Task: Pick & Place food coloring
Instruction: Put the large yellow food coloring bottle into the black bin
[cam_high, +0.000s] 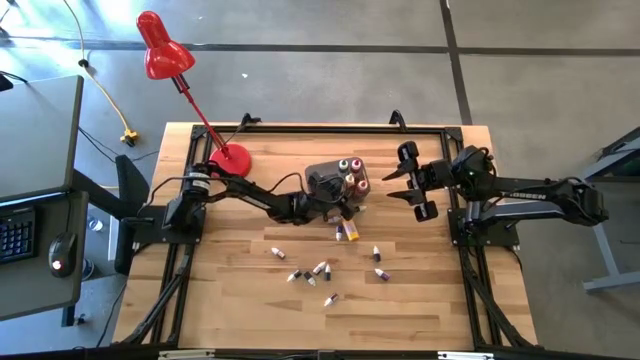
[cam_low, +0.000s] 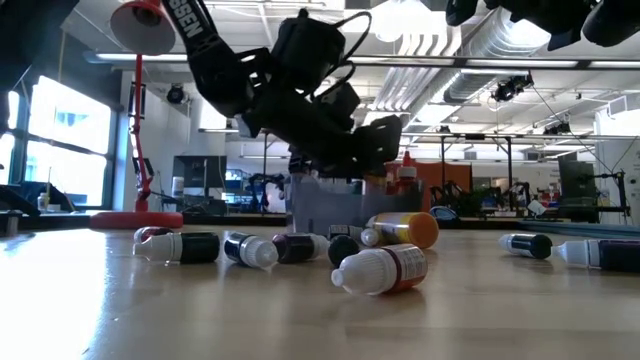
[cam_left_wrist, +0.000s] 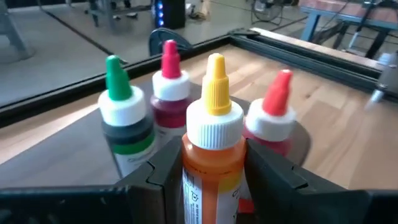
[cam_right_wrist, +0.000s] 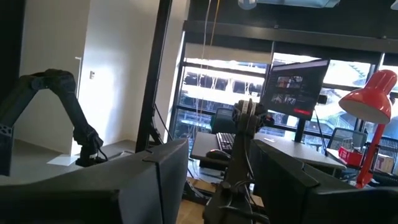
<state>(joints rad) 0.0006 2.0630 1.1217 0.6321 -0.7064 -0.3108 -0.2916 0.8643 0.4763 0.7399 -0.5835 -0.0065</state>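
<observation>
Reviewing the high view from left to right, the left hand (cam_high: 345, 207) sits at frame centre, at the lower edge of the dark grey tub (cam_high: 325, 181). The left wrist view shows its fingers (cam_left_wrist: 273, 177) closed against both sides of an orange bottle with a yellow cap (cam_left_wrist: 214, 149), held upright. Just beyond it stand three bottles already in the tub: a green-capped bottle (cam_left_wrist: 126, 121), a dark red bottle with a red cap (cam_left_wrist: 169, 93) and a red bottle with a red cap (cam_left_wrist: 273, 118). Judgement: three bottles are placed and a fourth is at the point of delivery, not yet released.

Below centre on the desk (cam_high: 230, 300), loose food coloring is left. Near the held bottle lies a yellow bottle (cam_high: 351, 233). Further down the frame lie a small cluster (cam_high: 312, 272), one bottle at its left (cam_high: 277, 252), one lower down (cam_high: 330, 299) and two at the right (cam_high: 379, 264). The low view confirms several lying on their sides, among them a white bottle with a red label (cam_low: 380, 270) and a large orange one (cam_low: 400, 230). The exact count cannot be told; roughly ten or eleven appear outstanding, so the task is under halfway.

At right of centre, the right hand (cam_high: 412, 183) hovers above the desk beside the tub, jaws apart and empty, waiting.
</observation>
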